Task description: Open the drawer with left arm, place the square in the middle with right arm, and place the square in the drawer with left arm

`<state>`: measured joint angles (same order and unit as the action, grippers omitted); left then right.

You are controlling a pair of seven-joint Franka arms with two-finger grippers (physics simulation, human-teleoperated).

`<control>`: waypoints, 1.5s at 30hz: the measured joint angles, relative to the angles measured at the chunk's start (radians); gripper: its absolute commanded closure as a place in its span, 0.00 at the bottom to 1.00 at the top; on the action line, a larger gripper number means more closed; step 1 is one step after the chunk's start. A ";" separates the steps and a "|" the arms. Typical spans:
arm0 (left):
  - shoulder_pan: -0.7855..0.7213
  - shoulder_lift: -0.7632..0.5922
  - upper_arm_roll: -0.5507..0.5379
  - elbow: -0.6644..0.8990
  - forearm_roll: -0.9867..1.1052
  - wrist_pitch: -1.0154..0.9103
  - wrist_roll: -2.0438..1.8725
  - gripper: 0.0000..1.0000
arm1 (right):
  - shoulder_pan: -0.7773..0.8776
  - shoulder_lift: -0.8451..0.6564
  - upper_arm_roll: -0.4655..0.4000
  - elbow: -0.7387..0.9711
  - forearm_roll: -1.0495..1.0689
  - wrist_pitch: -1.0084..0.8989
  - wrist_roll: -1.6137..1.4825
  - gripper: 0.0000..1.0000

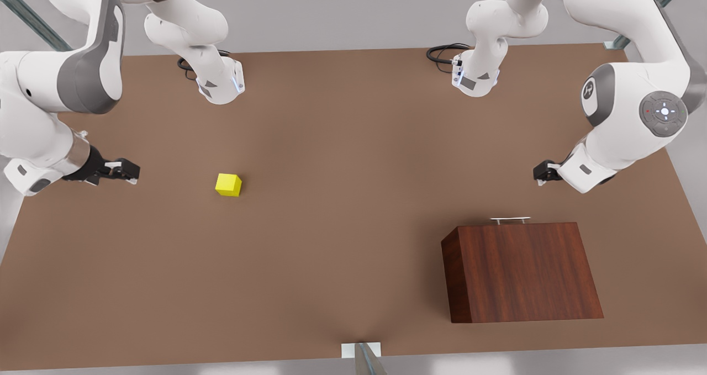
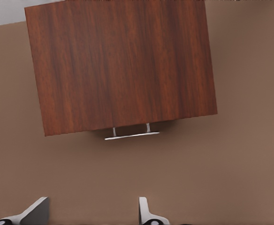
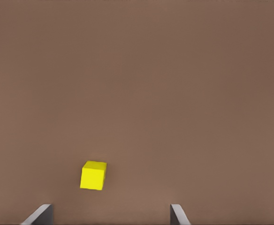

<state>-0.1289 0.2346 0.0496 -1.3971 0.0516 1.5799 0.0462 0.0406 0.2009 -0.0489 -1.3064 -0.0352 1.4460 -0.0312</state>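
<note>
Left tool [image 1: 544,172] spread near rigid handle [image 1: 510,219]; right tool [image 1: 126,172] released beside light, hard-edged square [image 1: 228,184] — pinch flat sides.

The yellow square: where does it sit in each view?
Front view: the square lies on the table, beside the right pincer.
Right wrist view: the square sits just ahead of the pincer's open fingers.
Left wrist view: not in it.
Shared landmark: the brown table.

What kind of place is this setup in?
Likely a simulated robot test bench: two white arms bolted to a bare brown tabletop, with just a wooden cabinet and a yellow cube.
</note>
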 measured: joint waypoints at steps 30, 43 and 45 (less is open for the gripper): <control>0.002 -0.159 0.002 -0.898 -0.073 1.111 -1.464 0.00 | 0.078 0.006 0.078 -1.123 0.071 1.138 0.313 0.00; 0.003 -0.062 0.002 -0.895 -0.072 1.189 -1.464 0.00 | 0.078 0.073 0.092 -1.128 0.071 1.145 0.311 0.10; 0.003 -0.057 0.004 -0.895 -0.072 1.189 -1.480 0.00 | 0.078 0.084 0.092 -1.123 0.070 1.146 0.310 0.22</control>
<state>-0.1258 0.1780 0.0536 -2.2918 -0.0207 2.7688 -1.4335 0.1181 0.2853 0.0429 -2.4298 0.0353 2.5921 0.2792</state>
